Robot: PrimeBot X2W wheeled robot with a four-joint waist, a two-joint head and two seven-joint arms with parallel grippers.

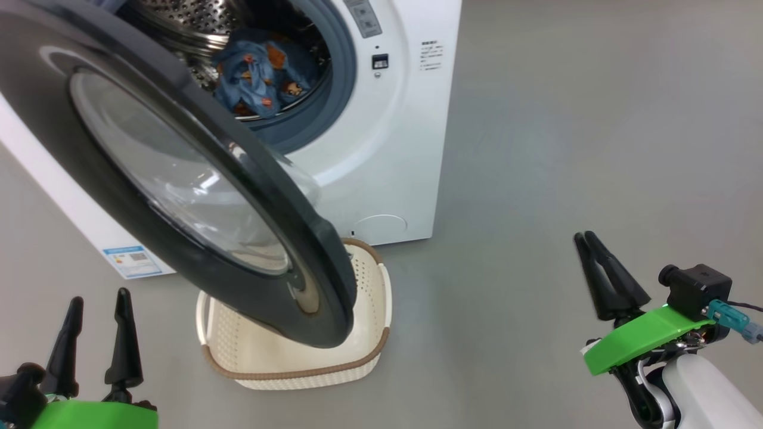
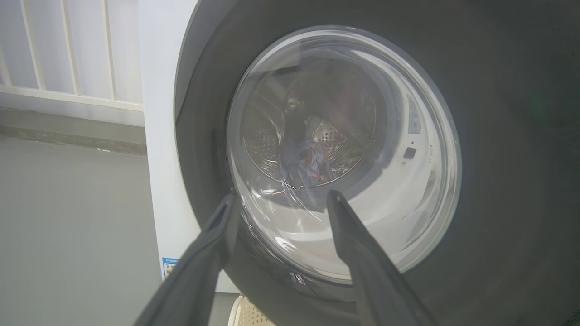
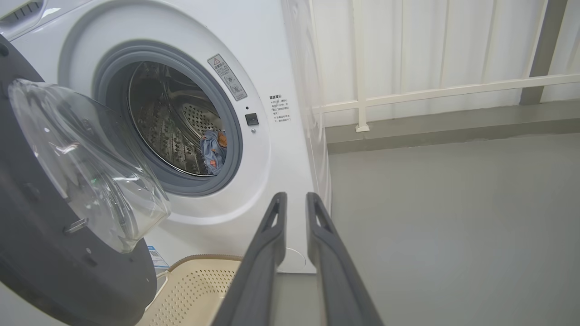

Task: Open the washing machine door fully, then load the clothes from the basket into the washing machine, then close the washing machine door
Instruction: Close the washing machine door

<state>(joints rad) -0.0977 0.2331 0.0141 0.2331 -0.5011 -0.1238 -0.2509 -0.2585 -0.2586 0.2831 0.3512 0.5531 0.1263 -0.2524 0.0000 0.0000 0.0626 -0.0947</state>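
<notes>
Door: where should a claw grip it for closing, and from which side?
Probably the black rim at the door's free edge, above the basket, farthest from the hinge. Come from the outer face with the open left claw; the bulging glass offers no edge.

I can't make out any wording. Up and left of the jaws of my right gripper (image 3: 297,195), the washing machine (image 3: 267,172) front carries a grey warning sticker (image 3: 227,77) with a red triangle, and a block of tiny print (image 3: 281,108). Just beyond my left gripper (image 1: 99,297), a blue label (image 1: 132,261) sits at the machine's lower corner, too small to read.
</notes>
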